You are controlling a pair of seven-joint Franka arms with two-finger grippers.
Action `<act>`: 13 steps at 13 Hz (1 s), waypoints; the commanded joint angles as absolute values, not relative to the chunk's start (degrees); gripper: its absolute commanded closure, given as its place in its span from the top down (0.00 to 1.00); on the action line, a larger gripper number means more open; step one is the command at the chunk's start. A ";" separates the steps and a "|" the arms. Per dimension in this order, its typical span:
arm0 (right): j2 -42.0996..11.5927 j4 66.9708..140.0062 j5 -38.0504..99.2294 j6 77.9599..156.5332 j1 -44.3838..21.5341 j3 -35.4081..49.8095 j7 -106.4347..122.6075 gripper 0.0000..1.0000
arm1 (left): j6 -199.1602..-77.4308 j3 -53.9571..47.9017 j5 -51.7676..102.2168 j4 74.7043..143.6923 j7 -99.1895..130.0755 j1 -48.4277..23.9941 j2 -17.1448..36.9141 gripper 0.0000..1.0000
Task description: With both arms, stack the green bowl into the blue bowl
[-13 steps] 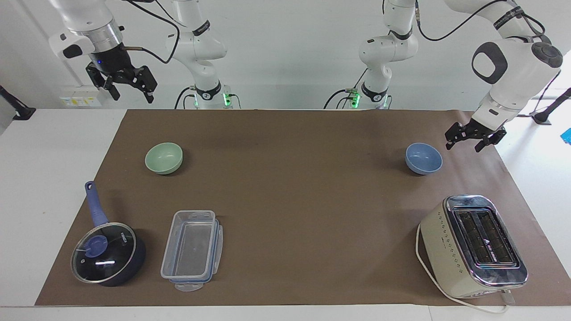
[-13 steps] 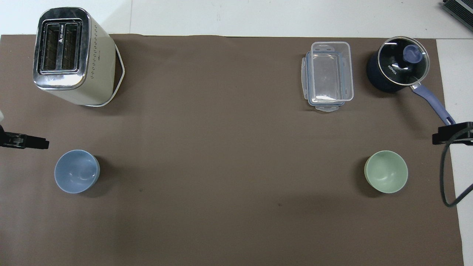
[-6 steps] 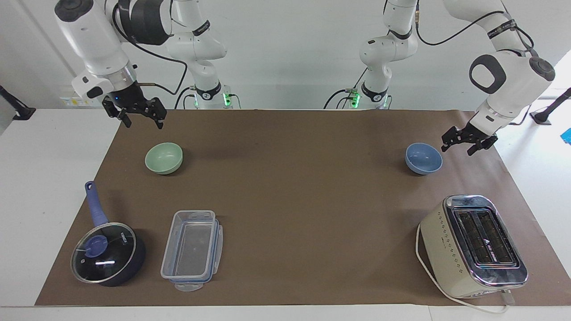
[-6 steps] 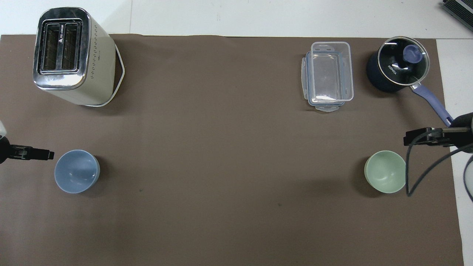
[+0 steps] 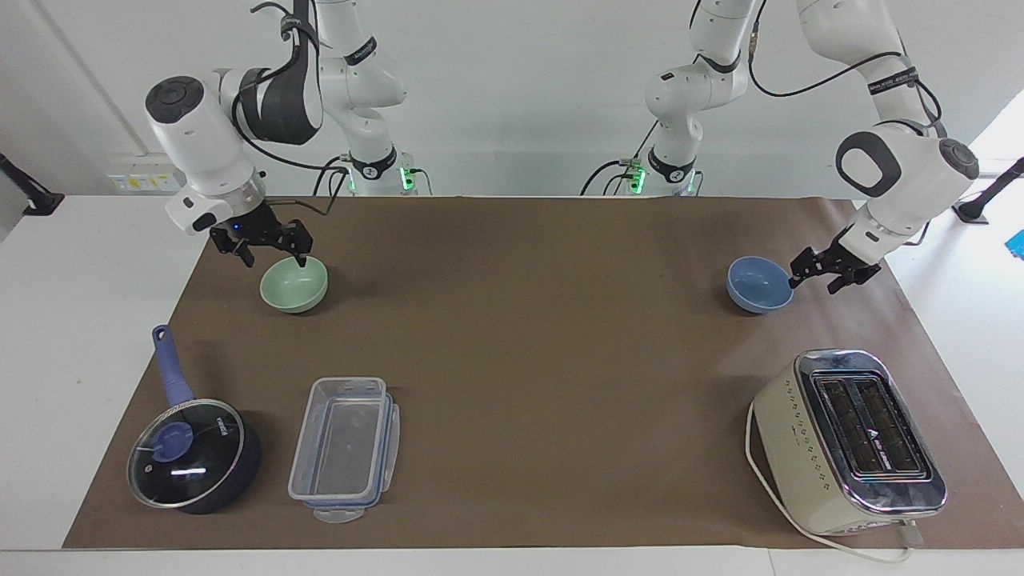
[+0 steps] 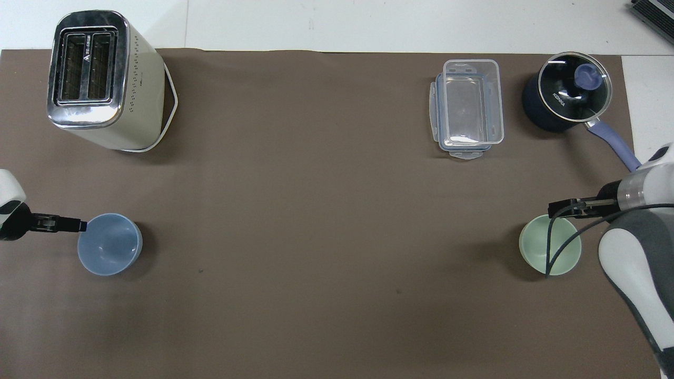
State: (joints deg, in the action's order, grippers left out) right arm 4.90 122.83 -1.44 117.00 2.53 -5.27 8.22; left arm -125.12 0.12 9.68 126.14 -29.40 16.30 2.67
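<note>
The pale green bowl (image 5: 294,288) stands upright on the brown mat toward the right arm's end; it also shows in the overhead view (image 6: 537,247). My right gripper (image 5: 274,258) is open and well above the bowl's rim on the side away from the robots, and its tip (image 6: 566,209) covers the rim from above. The blue bowl (image 5: 758,286) stands upright toward the left arm's end, also seen from above (image 6: 109,245). My left gripper (image 5: 812,282) is open, with one finger at the bowl's outer rim; its tip (image 6: 58,225) reaches that rim.
A cream toaster (image 5: 848,440) with its white cord stands farther from the robots than the blue bowl. A clear plastic container (image 5: 344,448) and a dark blue saucepan with a glass lid (image 5: 192,452) stand farther out than the green bowl.
Both arms have come down and in. The right gripper dropped from high above the table's edge to well above the green bowl. The left gripper slid to the blue bowl's rim.
</note>
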 commanded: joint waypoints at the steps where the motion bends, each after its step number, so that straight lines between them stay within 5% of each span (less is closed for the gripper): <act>1: 4.84 128.83 -1.93 124.60 6.58 -5.19 14.40 1.00 | -129.72 -0.35 11.60 130.33 -30.50 16.35 2.03 0.69; 4: 2.29 131.30 -1.93 129.18 9.57 -5.19 18.87 1.00 | -129.99 -0.26 11.69 133.14 -30.59 16.26 0.62 0.67; 6: 0.89 131.84 -1.93 130.43 10.28 -5.19 20.74 1.00 | -129.73 -0.26 11.69 133.77 -30.59 16.43 0.00 0.53; 7: -0.34 131.92 -1.93 132.08 11.41 -5.10 20.74 1.00 | -129.20 -0.26 11.69 133.68 -30.67 16.70 0.00 0.13; 8: -1.05 132.62 -1.85 133.67 11.51 -5.10 20.74 1.00 | -128.85 -0.26 11.60 133.59 -31.28 16.70 0.00 0.00; 12: -2.11 133.86 -1.76 135.09 11.69 -5.10 21.61 0.99 | -126.92 -0.26 11.69 133.42 -31.47 16.08 -0.96 0.00; 13: -2.02 133.86 -1.76 135.00 11.69 -5.01 22.32 0.68 | -126.22 -0.35 11.60 133.24 -30.94 15.91 -1.75 0.00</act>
